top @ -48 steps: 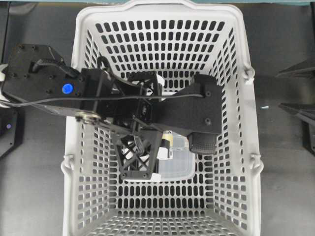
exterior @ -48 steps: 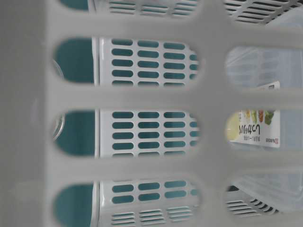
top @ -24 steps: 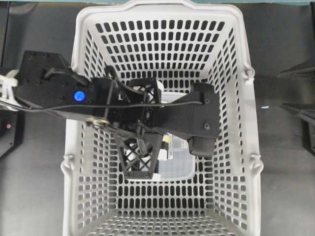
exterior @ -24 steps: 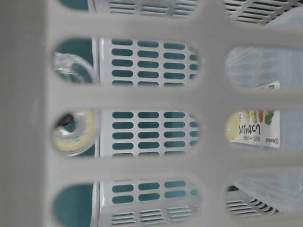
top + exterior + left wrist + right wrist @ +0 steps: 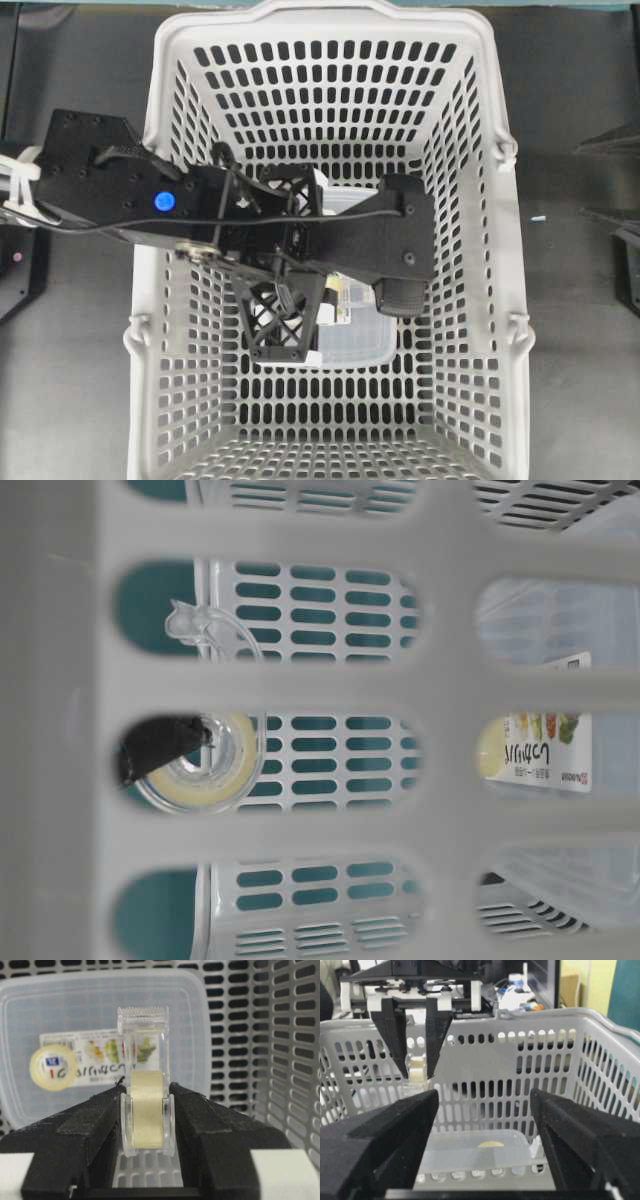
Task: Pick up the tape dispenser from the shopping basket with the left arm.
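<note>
The tape dispenser (image 5: 146, 1110) sat clamped by its cream roll between the two fingers of the left gripper (image 5: 147, 1115), held clear above the lidded box (image 5: 75, 1025) inside the shopping basket (image 5: 170, 120). The right gripper (image 5: 482, 1110) stood wide apart outside the basket, holding nothing.

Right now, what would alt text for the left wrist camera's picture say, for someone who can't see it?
Two black gripper fingers clamp a small clear tape dispenser with a cream tape roll, held upright. Behind it lies a translucent lidded box with a printed label, inside a light-grey slotted shopping basket.
</note>
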### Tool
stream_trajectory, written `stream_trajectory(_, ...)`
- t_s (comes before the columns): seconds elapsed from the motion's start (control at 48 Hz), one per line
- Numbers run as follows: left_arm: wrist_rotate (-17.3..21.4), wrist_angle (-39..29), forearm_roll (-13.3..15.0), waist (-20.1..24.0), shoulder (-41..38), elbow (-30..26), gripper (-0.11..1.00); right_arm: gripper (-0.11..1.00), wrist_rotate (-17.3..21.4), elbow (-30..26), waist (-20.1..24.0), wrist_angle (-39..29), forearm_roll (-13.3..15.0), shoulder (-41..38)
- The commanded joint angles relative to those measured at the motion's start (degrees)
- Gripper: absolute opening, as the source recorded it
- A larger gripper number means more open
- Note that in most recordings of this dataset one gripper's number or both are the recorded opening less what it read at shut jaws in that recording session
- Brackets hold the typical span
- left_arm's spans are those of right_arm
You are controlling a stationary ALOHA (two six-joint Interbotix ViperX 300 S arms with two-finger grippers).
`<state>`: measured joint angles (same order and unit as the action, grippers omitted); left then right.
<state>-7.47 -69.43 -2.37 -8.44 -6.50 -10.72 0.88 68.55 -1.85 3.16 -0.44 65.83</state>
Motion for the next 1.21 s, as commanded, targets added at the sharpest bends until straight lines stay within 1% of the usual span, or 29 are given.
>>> stream_trajectory(0.0,0.1,0.8,-0.2,0.0,1.8,-0.4,0.29,0.71,0.1,-0.3,0.1,-0.4,-0.3,-0.3)
stream_trajectory(0.437,0.1,1.1,-0.2,-0.1,1.8,0.3,0.29,0.71,0.2,-0.3,0.0,-1.8,-0.3,0.4)
stream_trajectory(0.708,0.2,3.0,-0.2,0.0,1.8,0.5,0.29,0.71,0.2,-0.2,0.1,-2.8,-0.3,0.5)
stream_trajectory(0.895,0.2,3.2,-0.2,0.0,1.8,1.1,0.29,0.71,0.1,-0.2,0.0,-3.2,-0.3,1.7)
stream_trajectory(1.187,0.1,3.3,-0.2,-0.3,1.8,1.4,0.29,0.71,0.2,-0.1,0.0,-9.0,-0.3,4.7)
